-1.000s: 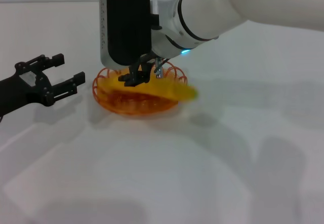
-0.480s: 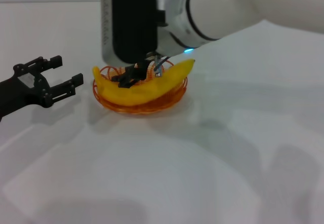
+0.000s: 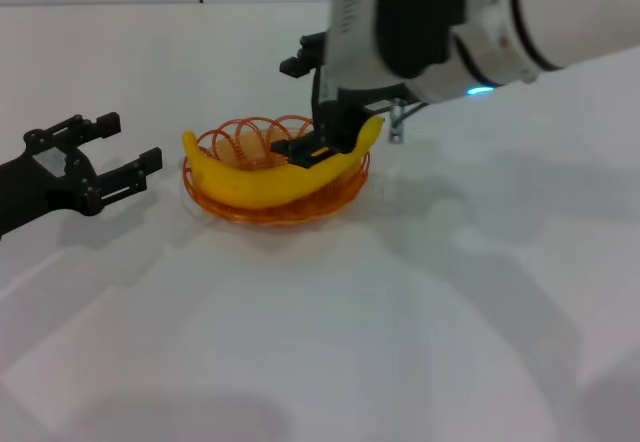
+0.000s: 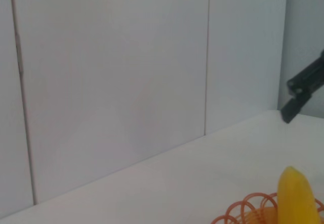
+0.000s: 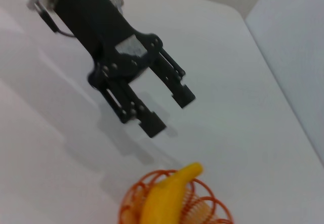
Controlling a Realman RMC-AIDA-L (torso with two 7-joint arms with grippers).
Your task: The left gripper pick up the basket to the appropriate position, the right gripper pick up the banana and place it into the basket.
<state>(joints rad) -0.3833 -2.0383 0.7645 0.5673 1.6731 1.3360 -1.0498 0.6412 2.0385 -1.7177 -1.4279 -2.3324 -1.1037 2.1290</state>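
Observation:
The yellow banana lies across the orange wire basket on the white table, its ends resting over the rim. My right gripper, on the bulky white arm, hangs just above the banana's right end with its fingers open and empty. My left gripper sits open and empty just left of the basket, not touching it. The right wrist view shows the left gripper open beyond the banana and basket. The left wrist view shows the banana's tip, basket loops and a right finger.
The white table spreads bare in front and to the right of the basket. A white panelled wall stands behind the table's far edge.
My right gripper let go of the banana, which now rests in the basket, and moved right and up. The left gripper has barely moved.

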